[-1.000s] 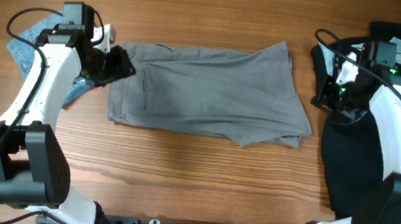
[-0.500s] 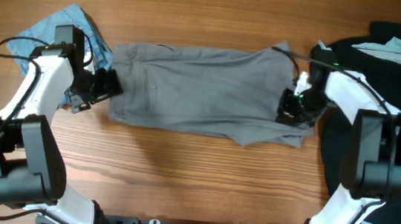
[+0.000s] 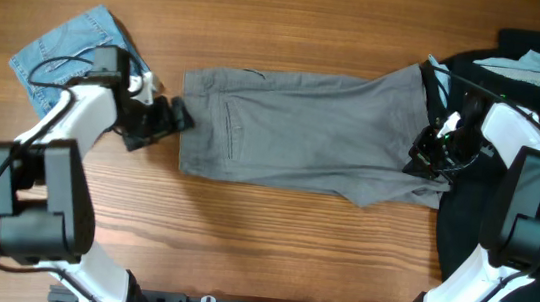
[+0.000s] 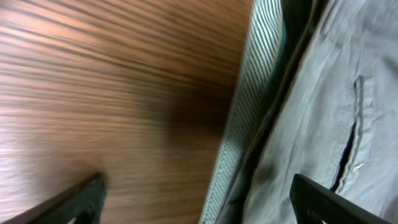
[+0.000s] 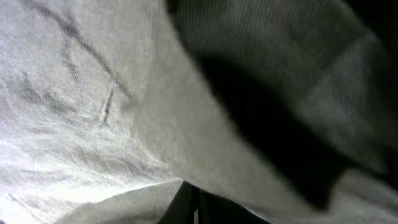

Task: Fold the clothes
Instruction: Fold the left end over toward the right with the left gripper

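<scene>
Wood-grain table point(image 3: 263, 221) runs along the near edge, where both arms rise from their mounts. Just beyond, the grey shorts point(image 3: 302, 129) lie flat across the middle of the table. The waistband is to the robot's left, the leg ends to its right, and the stitched back pocket point(image 3: 229, 132) faces up. The left gripper point(image 3: 179, 119) sits low at the waistband edge. Its wrist view shows the two fingers point(image 4: 81, 198) spread wide, with the paler ribbed inner waistband point(image 4: 249, 106) lying between them, not clamped. The right gripper point(image 3: 424, 159) is down on the leg end, where the cloth bunches into folds. Its wrist view is filled with grey cloth pressed close and shows only the tips of both dark fingers, shut together, but whether they are closed on the fabric cannot be told. Farther back, blue denim shorts point(image 3: 60, 48) lie at the far left corner, apart from the grey pair. A black garment point(image 3: 455, 226) with light-blue trim spreads along the right side, just beside the grey leg end.
</scene>
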`<state>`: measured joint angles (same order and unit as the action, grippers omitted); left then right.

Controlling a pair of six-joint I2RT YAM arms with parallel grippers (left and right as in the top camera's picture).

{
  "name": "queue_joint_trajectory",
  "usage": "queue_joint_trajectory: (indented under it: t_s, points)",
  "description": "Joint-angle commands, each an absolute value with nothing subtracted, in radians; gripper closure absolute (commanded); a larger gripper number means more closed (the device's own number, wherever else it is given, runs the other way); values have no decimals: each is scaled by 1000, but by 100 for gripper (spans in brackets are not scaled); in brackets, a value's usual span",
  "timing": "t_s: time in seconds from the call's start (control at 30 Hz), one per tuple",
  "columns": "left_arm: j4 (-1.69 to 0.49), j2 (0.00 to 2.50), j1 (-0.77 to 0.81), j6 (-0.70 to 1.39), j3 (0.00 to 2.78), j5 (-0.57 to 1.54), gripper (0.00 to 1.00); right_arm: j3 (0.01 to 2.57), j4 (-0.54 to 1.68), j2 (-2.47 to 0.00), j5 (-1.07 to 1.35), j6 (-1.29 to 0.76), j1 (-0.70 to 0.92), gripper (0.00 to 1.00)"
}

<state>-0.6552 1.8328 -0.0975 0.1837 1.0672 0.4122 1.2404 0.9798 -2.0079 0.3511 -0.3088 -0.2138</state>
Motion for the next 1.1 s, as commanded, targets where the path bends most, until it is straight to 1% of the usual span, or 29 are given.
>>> queue_joint_trajectory:
  t_s: [0.0, 0.1, 0.17, 0.2, 0.23, 0.27, 0.3, 0.33, 0.37, 0.4, 0.43, 0.53, 0.6, 0.73, 0.8, 0.9, 1.0, 1.07]
  points:
    - [-587, 1927, -31, 164, 1051, 491, 5, 1219, 950, -2064, 277, -288, -201, 96]
    - [-530, 1991, 6, 173, 1051, 516, 8, 1219, 950, -2064, 278, -288, -200, 96]
    - [-516, 2027, 24, 191, 1051, 517, 13, 1219, 948, -2064, 278, -288, -200, 96]
    - [-510, 2049, 38, 190, 1051, 546, 20, 1219, 942, -2064, 278, -289, -200, 96]
    - [-504, 2060, 46, 190, 1051, 567, 23, 1219, 940, -2064, 278, -289, -200, 96]
    - [-504, 2065, 58, 190, 1051, 580, 30, 1219, 938, -2064, 278, -289, -200, 96]
    - [-506, 2065, 67, 190, 1051, 579, 42, 1219, 938, -2064, 278, -289, -200, 96]
    - [-506, 2065, 70, 190, 1051, 579, 51, 1219, 938, -2064, 278, -289, -200, 96]
    - [-512, 2065, 71, 191, 1051, 579, 64, 1219, 938, -2064, 278, -289, -200, 96]
    - [-520, 2065, 71, 191, 1051, 579, 82, 1219, 938, -2064, 278, -289, -200, 96]
    - [-543, 2064, 68, 190, 1052, 580, 96, 1219, 940, -2064, 278, -290, -200, 95]
    - [-609, 2059, 57, 185, 1057, 579, 96, 1219, 949, -2064, 278, -290, -200, 96]
    - [-680, 2048, 37, 142, 1072, 575, 96, 1219, 958, -2055, 278, -290, -200, 96]
    - [-948, 1985, -57, 133, 1187, 493, 96, 1224, 977, -1978, 278, -289, -200, 96]
    - [-1138, 1934, -124, 133, 1312, 406, 96, 1225, 981, -1900, 278, -288, -200, 96]
    - [-1349, 1874, -178, 133, 1505, 285, 96, 1225, 979, -1797, 278, -287, -200, 96]
    - [-1481, 1829, -183, 111, 1703, 263, 96, 1225, 968, -1699, 278, -287, -200, 95]
    - [-1527, 1811, -155, 112, 1810, 265, 96, 1225, 953, -1659, 278, -288, -200, 95]
